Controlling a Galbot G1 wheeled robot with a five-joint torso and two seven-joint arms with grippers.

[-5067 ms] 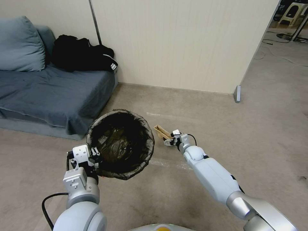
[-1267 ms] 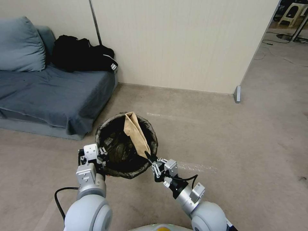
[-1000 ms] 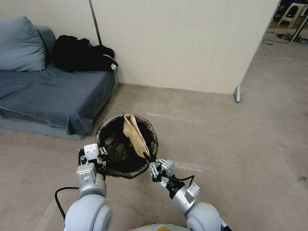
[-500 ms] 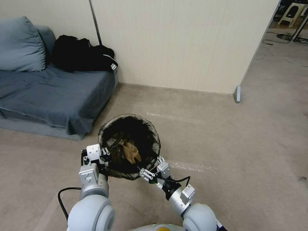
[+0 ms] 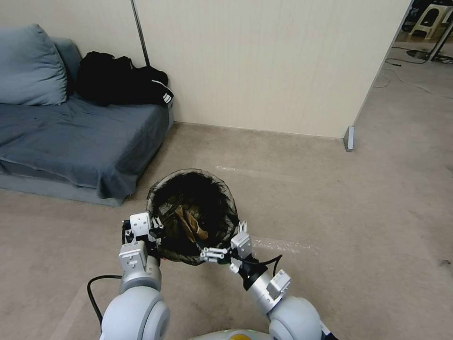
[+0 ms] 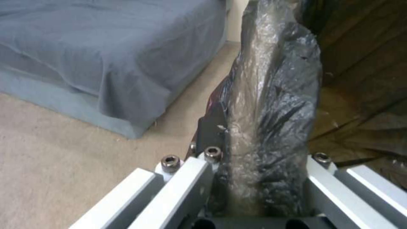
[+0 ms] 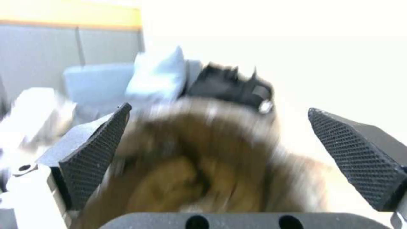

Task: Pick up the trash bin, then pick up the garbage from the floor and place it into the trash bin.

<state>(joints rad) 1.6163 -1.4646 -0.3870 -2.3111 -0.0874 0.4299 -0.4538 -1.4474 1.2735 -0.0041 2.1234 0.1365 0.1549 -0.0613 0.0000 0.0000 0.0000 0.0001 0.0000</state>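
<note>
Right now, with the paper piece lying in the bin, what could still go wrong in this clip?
1. The left pincer holds the trash bin off the floor by one spot on its bag-covered rim; the slick liner could slip, or the bin could tilt.
2. The open right pincer sits against the bin's near rim; swinging away, it might snag the liner or knock the bin.
3. The tan paper piece rests loosely inside and could spill out if the bin tips.

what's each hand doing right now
Left hand: closed on the rim of the round bin lined with a dark crinkly bag.
Right hand: open, empty, at the bin's rim.
</note>
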